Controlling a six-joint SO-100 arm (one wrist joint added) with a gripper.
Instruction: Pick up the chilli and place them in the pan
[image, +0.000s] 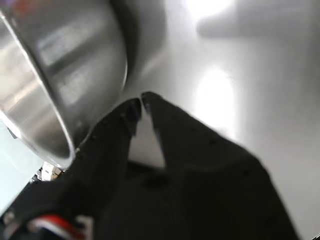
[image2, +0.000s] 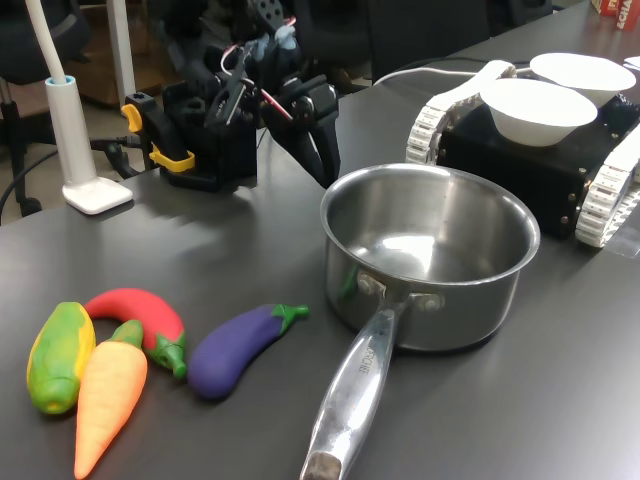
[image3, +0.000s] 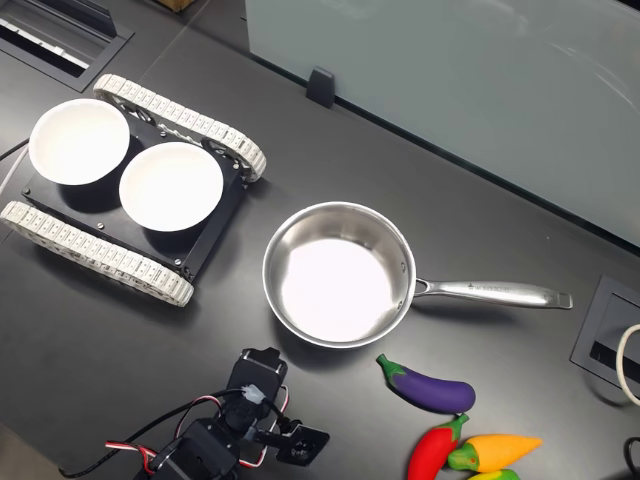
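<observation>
An office or lab is suggested by the dark worktop (image2: 150, 240), office chairs (image2: 30, 40), a tracked vehicle (image3: 130, 190) and cable ports (image3: 605, 335).

A dark grey table (image2: 200, 240) fills the scene, glossy with pale light reflections. A frosted glass panel (image3: 480, 80) runs along its edge. Beyond it in the first exterior view stand black office chairs (image2: 30, 40) on wooden flooring.

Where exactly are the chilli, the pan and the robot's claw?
chilli (image2: 135, 305): first exterior view, middle of its red body.
pan (image2: 470, 305): first exterior view, outer steel wall.
claw (image: 141, 102): wrist view, between its black tips.
</observation>
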